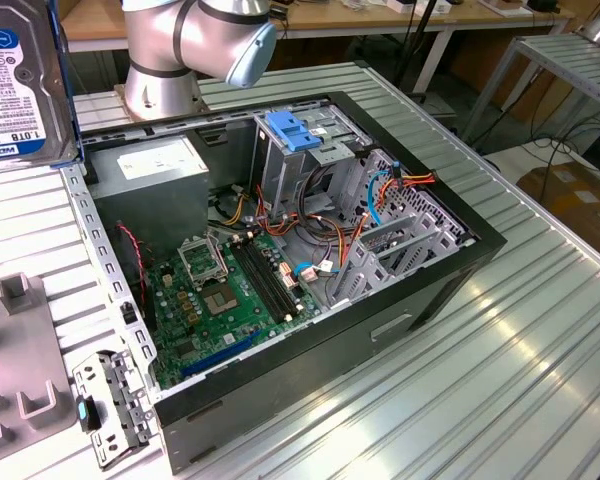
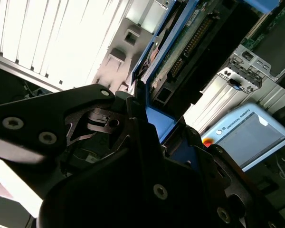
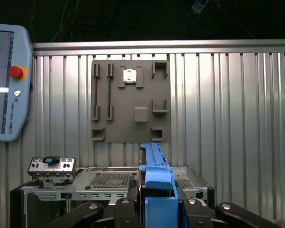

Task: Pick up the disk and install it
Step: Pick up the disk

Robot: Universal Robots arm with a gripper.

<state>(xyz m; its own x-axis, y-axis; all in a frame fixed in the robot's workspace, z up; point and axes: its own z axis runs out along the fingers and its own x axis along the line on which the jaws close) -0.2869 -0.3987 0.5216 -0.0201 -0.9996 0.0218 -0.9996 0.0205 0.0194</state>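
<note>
Ribbed aluminium tabletop (image 3: 218,118) lies below the gripper (image 3: 159,211), brightly lit. Wooden benches (image 1: 360,20) stand well beyond it. A second slatted table (image 1: 570,60) stands over pale floor (image 1: 520,160).

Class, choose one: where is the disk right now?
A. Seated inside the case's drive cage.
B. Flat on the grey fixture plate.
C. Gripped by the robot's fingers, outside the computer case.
C: in the first wrist view the disk, in its blue carrier, sits clamped in the gripper.
</note>
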